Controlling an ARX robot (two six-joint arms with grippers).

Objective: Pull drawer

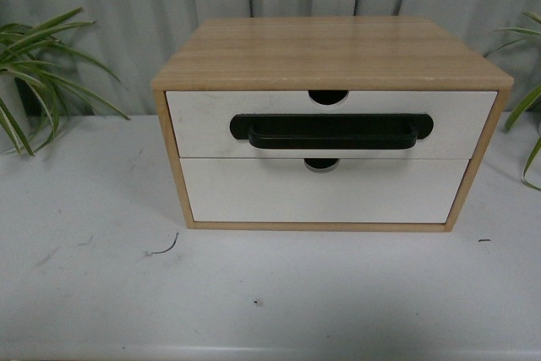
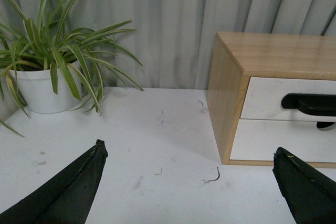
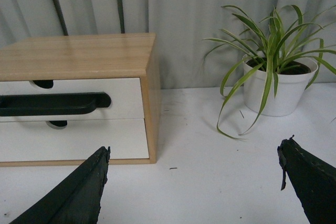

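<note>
Your drawer [image 1: 203, 120], the upper one with the black bar handle [image 1: 331, 131], looks pushed in flush in the wooden cabinet [image 1: 330, 52] on the white worktop [image 1: 101, 276]. Your left gripper [image 2: 189, 153] and right gripper [image 3: 194, 148] are both spread wide, holding nothing, clear of the cabinet.
</note>
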